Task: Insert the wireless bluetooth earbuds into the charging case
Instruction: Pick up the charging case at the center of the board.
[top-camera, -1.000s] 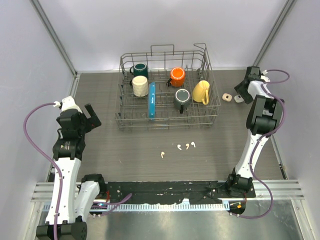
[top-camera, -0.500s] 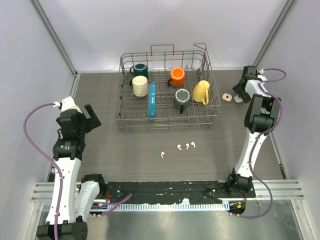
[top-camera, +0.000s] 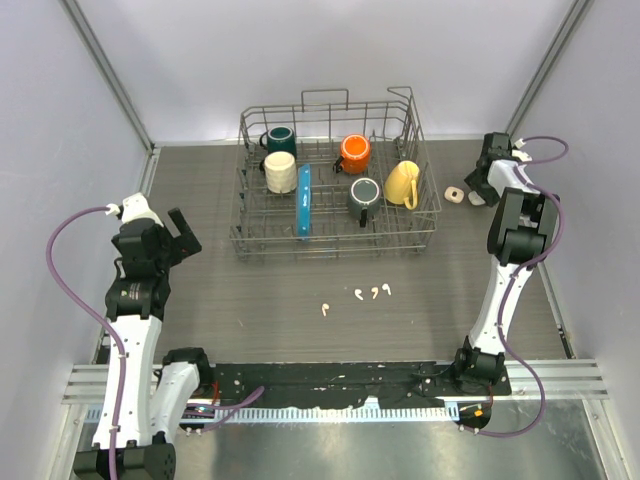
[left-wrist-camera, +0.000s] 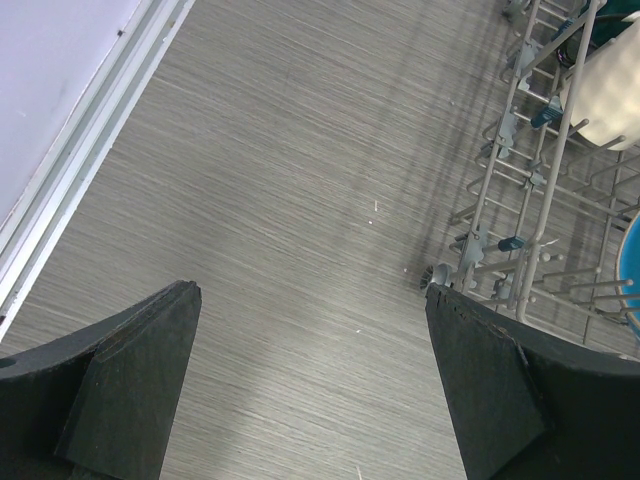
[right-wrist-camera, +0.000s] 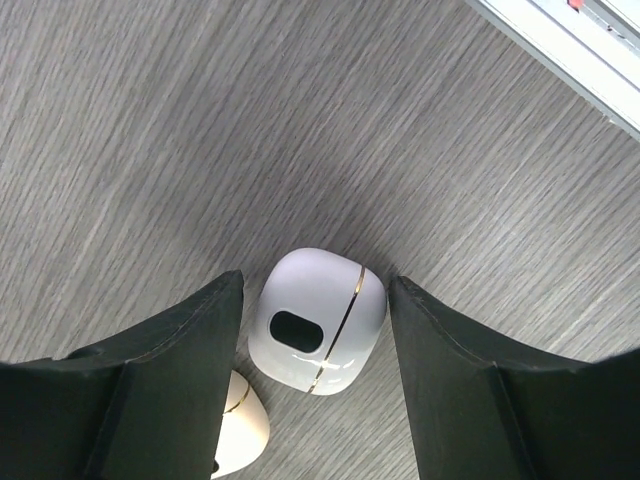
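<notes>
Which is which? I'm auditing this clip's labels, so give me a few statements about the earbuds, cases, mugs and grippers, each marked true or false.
1. All four earbuds lie on the table, outside the rack. True.
2. The right gripper straddles the white case. True.
3. The left gripper holds an earbud. False: it is open and empty, over bare table beside the rack.
4. The yellow mug stands on the table next to the cases. False: it sits inside the rack.
5. A cream case lies close beside the white case. True.
</notes>
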